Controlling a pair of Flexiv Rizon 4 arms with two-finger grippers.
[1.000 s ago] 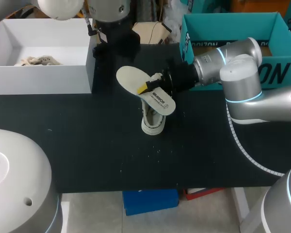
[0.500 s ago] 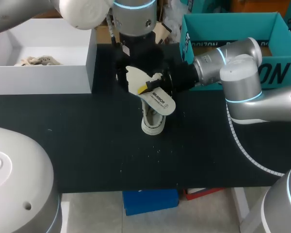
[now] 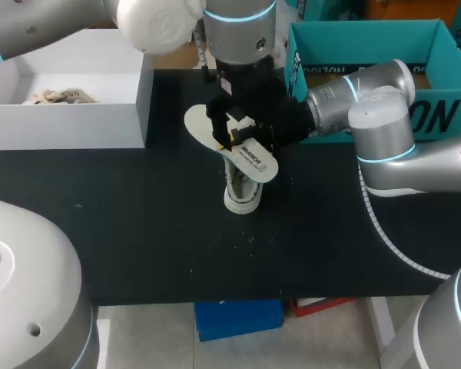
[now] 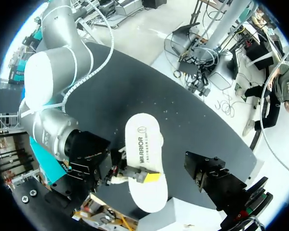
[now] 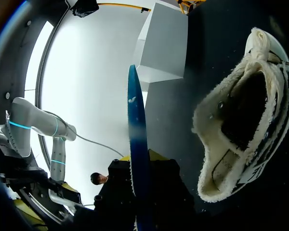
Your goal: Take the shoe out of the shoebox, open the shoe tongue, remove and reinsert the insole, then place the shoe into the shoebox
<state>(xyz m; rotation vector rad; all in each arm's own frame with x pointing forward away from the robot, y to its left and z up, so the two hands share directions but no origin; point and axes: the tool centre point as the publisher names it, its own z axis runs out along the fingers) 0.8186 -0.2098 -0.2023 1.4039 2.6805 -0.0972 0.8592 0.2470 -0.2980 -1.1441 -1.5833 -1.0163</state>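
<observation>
Insole (image 3: 202, 123) out and held over the shoe (image 3: 242, 196), mid-tabletop

The black tabletop (image 3: 138, 231) has a few pale specks on it, and the shoe sits near its middle, fleecy opening facing the right arm (image 3: 376, 115). The right jaws are clamped on the insole from both sides, holding it just above the shoe. The left arm (image 3: 238, 31) reaches over from the far side and the left jaws sit right at the insole, wide open. The white shoebox (image 3: 69, 127) is at the far left with crumpled paper (image 3: 58, 96) inside, and a teal box (image 3: 361, 42) is at the far right.
</observation>
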